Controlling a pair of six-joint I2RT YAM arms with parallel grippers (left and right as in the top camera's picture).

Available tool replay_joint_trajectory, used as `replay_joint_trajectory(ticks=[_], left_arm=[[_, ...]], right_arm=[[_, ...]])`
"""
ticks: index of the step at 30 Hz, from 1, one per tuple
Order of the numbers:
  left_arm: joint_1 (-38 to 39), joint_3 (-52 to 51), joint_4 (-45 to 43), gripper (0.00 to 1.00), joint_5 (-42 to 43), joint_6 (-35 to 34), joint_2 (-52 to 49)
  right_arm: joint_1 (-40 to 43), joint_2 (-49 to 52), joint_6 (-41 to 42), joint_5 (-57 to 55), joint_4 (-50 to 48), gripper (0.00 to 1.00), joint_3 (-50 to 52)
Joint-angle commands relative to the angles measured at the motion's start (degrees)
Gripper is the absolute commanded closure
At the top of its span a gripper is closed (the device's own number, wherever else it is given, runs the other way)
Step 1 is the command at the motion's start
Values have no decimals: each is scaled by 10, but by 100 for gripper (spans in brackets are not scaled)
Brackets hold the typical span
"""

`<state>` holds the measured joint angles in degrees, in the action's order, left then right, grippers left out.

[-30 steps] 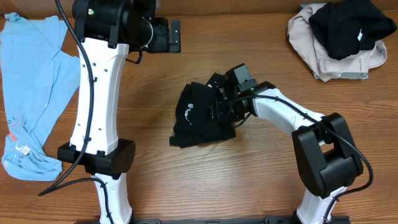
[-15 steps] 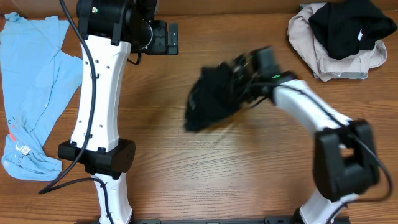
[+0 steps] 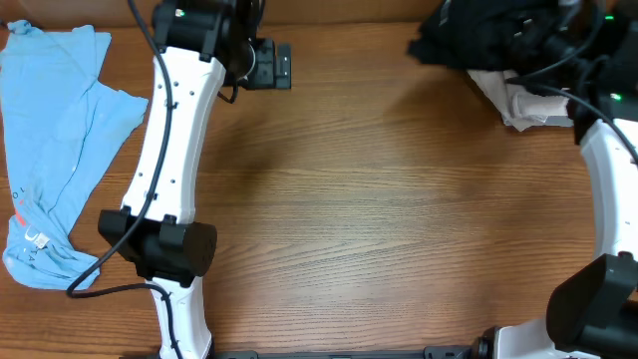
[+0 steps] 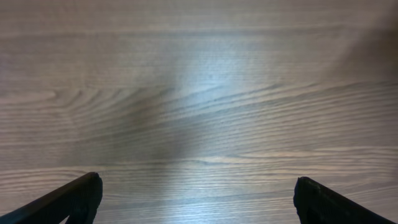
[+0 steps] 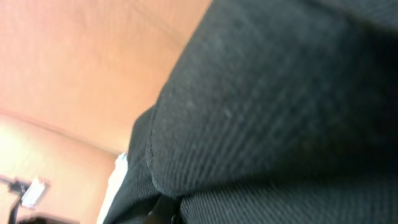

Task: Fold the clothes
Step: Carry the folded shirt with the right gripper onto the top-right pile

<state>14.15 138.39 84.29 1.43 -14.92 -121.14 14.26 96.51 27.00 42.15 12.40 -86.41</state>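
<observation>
My right gripper [image 3: 533, 35] is at the far right corner, buried in a bunched black garment [image 3: 464, 35] that it holds above the beige piece [image 3: 528, 105]. In the right wrist view the black fabric [image 5: 280, 112] covers most of the frame and hides the jaws. I cannot tell the other black piece apart from the held one. The light blue T-shirt [image 3: 55, 140] lies spread at the left edge. My left gripper [image 3: 279, 65] is open and empty over bare wood, with its fingertips [image 4: 78, 198] wide apart in the left wrist view.
The left arm's white links [image 3: 164, 160] stretch from the front base up the left-middle of the table. The right arm [image 3: 608, 160] runs along the right edge. Wood tabletop [image 3: 379, 199] lies between the arms.
My right gripper has swept the black garment from the table's middle up to the far right corner, over the beige piece. The left arm has shifted slightly right.
</observation>
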Motion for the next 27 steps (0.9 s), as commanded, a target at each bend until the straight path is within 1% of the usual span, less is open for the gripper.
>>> replay_joint_trajectory(ticks=[1, 5, 8, 9, 10, 11, 12, 13, 15, 16, 20, 22, 26, 27], left_arm=[[0, -62, -23, 0, -6, -10, -5], [0, -135, -73, 0, -5, -30, -5], [0, -185, -114, 0, -5, -40, -5], [0, -202, -129, 0, -5, -46, -5], [0, -218, -144, 0, -5, -47, -5], [0, -230, -157, 0, -3, -47, -5], [0, -242, -169, 0, -4, -48, -5], [0, -252, -180, 0, -4, -48, -5], [0, -266, -193, 0, -4, -49, -5], [0, -271, -200, 0, -4, -48, -5], [0, -277, -213, 0, -4, -48, -5], [0, -277, -214, 0, -4, -48, -5], [0, -277, -214, 0, -4, -48, -5], [0, -277, -214, 0, -4, -48, -5]], right_arm=[[40, 21, -2, -27, -71, 96, -13], [83, 78, 17, -32, -171, 96, -14], [105, 131, 33, -38, -209, 96, -14], [112, 148, 33, -39, -211, 94, -14], [118, 165, 33, -45, -208, 77, -14], [125, 179, 32, -49, -201, 52, -14], [133, 190, 27, -50, -191, 34, -14], [141, 195, 21, -50, -179, 25, -14], [155, 194, 2, -45, -153, 3, -14], [163, 189, -10, -31, -147, 0, -14], [194, 149, -35, -5, -91, 0, -21], [207, 115, -69, 2, -37, 0, -30], [212, 40, -169, -2, 108, 0, -60], [212, 20, -182, -5, 134, 0, -64]])
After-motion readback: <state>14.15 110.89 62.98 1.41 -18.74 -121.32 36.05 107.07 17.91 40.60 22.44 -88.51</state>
